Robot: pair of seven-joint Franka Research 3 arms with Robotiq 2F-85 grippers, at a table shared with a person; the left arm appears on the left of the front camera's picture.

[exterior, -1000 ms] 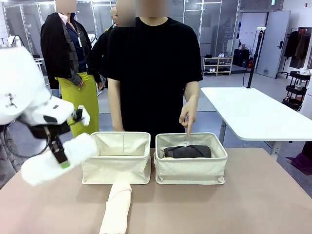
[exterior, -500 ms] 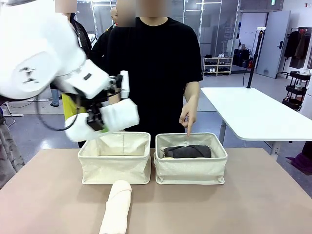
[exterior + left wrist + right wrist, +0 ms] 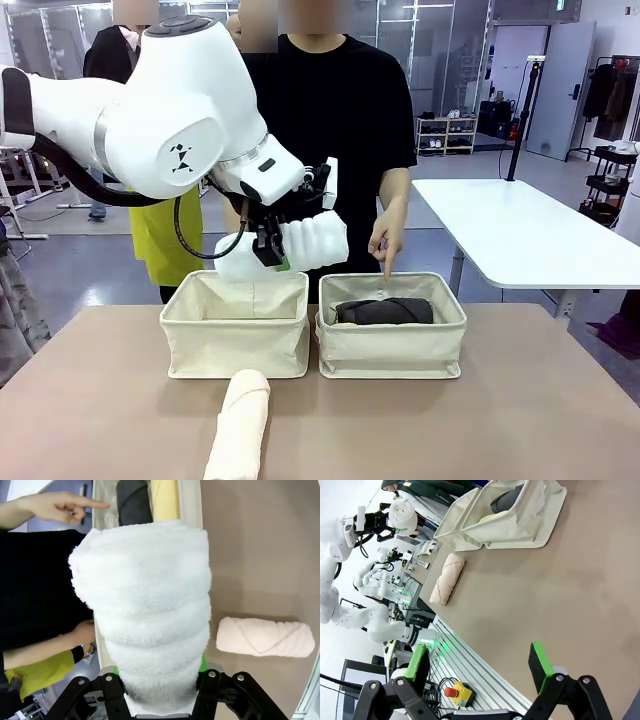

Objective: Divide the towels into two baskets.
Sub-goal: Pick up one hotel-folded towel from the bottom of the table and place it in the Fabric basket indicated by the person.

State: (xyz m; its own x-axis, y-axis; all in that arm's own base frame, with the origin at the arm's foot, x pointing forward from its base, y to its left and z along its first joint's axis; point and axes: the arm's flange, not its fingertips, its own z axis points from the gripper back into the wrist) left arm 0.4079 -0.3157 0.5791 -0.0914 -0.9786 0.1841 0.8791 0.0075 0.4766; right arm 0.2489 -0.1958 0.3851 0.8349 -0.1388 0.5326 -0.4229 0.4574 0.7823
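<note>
**White towel held in the left pincer above the baskets**

Nearest the robot, the right pincer point(image 3: 480, 665) hangs over a bare stretch of the brown table point(image 3: 500, 420). Its green-padded fingers are spread wide apart and grip nothing. It is well apart from the baskets.

Near the table's front edge lies a cream towel point(image 3: 238, 425), rolled into a long cylinder. It points away from the robot, and its far end lies just in front of the left basket point(image 3: 236, 340).

Two cream canvas baskets stand side by side in the middle of the table, close together. In the right basket point(image 3: 392, 350) a dark grey towel point(image 3: 385, 311) lies lengthwise. The left wrist view shows a pale yellow towel point(image 3: 165, 500) lying next to it in the same basket.

Above the baskets, the left arm reaches in from the left. The left pincer point(image 3: 272, 252) is clamped across the middle of a white towel point(image 3: 300, 243), a thick rolled cylinder held roughly level in the air. Both ends of the roll stick out past the fingers. In the front view the roll hangs clear above the far rim of the left basket, and its right end reaches over the gap between the two baskets. It touches neither basket.

At the far side of the table stands a person in a black shirt. The person's hand point(image 3: 385, 240) is beside the white towel's right end, with one finger pointing down at the far wall of the right basket.
</note>
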